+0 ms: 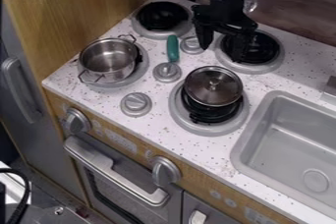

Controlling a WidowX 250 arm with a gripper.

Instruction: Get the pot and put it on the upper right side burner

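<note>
My fingers (205, 39) spread, empty. Silver two-handled metal pot (108, 63) at ten o'clock, not yet on two o'clock's round black burner (265, 50).

single view from above and in front, looking down at a slant across the countertop (98, 101) toward the back wall (295, 7), near enough to frame four burners (162, 15) and part of the sink (253, 129)
</note>
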